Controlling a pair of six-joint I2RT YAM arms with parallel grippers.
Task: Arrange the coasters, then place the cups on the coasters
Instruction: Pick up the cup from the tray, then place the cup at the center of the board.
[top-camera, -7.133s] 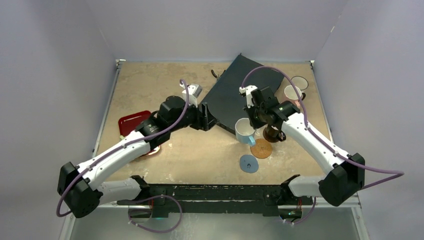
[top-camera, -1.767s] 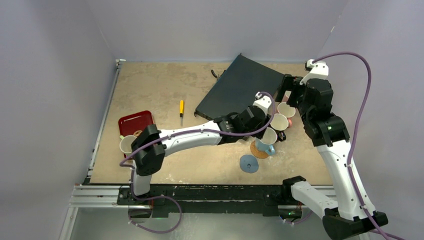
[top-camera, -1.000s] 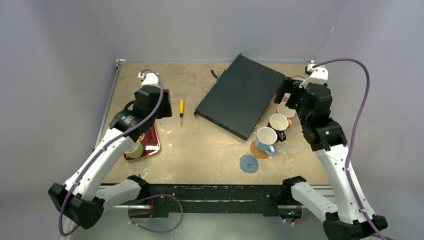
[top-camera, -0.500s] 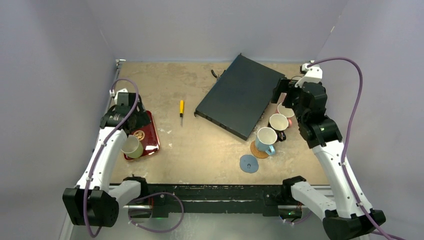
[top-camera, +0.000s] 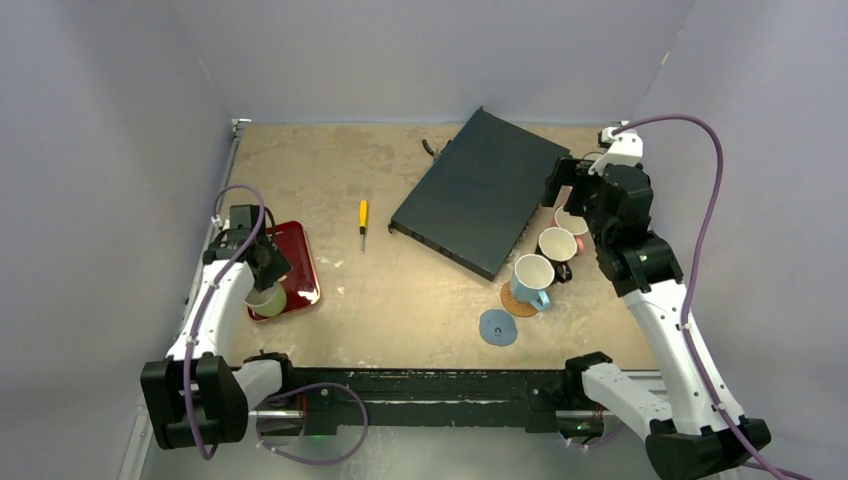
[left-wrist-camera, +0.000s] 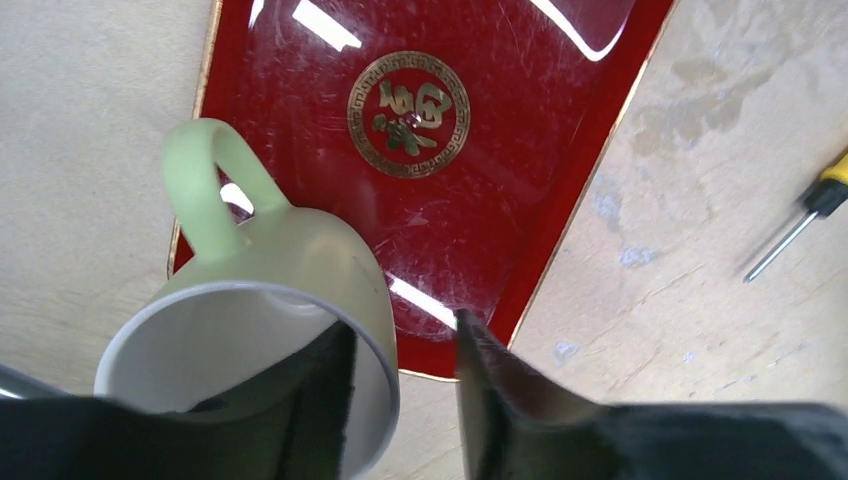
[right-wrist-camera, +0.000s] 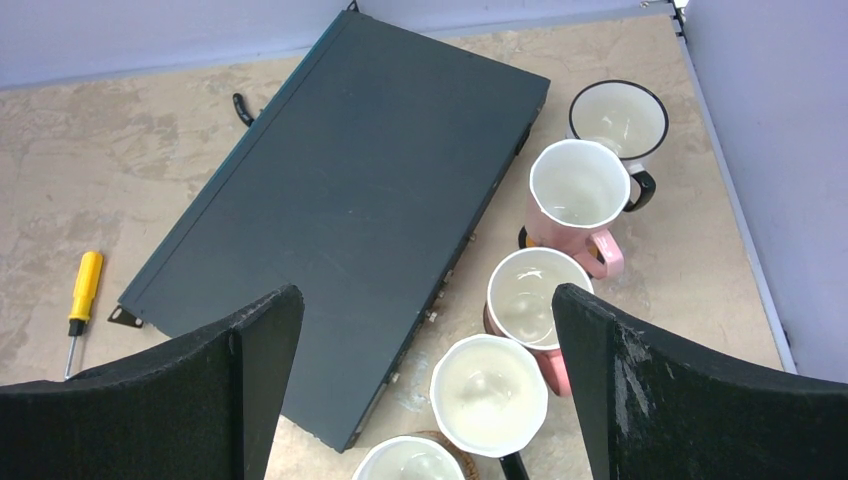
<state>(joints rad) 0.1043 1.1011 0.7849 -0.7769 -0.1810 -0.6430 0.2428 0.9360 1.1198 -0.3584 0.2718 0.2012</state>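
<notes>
LEFT ARM AT THE TRAY: At the left side of the surface, the left end effector straddles the wall of the green cup. One finger dips into the cream interior. The other stands outside over the red tray, with a gap showing between it and the rim, so the jaws are partly open and not clamped. The cup stands at the tray's near left corner, its handle over the tray's edge, and the gold emblem lies bare beside it.

A yellow screwdriver lies between the tray and the black box, which rests at an angle toward the far right.

The right end effector hangs above the surface with its fingers spread wide and nothing between them. Beneath it a row of cups runs along the box's right side, among them a pink cup, with a dark-rimmed cup at the far end. At the near end the light blue cup stands on the cork coaster. The blue-grey coaster lies bare just in front of it.
</notes>
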